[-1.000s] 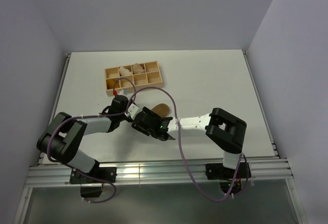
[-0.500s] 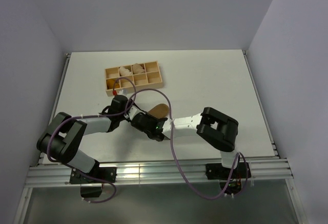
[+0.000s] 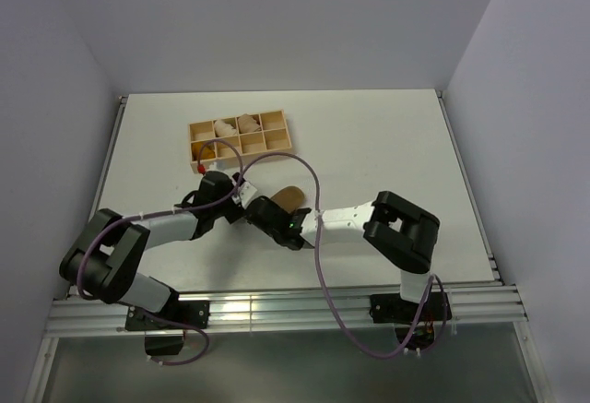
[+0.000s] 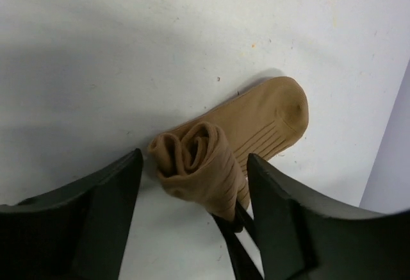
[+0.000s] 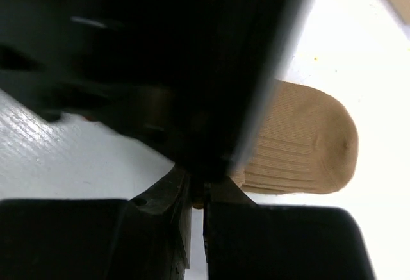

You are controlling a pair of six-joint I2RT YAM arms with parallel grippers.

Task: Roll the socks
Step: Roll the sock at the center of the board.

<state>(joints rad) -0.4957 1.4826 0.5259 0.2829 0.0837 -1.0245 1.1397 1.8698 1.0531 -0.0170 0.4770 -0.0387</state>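
left claw (image 4: pixel 193 164) widened, right claw (image 5: pixel 197 198) closed

Toward the far left of a flat white tabletop (image 3: pixel 369 145), a shallow wooden tray of eight compartments (image 3: pixel 276 141), holding pale beige rolled fabric bundles (image 3: pixel 224 129).

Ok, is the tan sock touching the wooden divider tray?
Apart. The top view shows a strip of bare white table between the tan sock and the near wall of the wooden tray.
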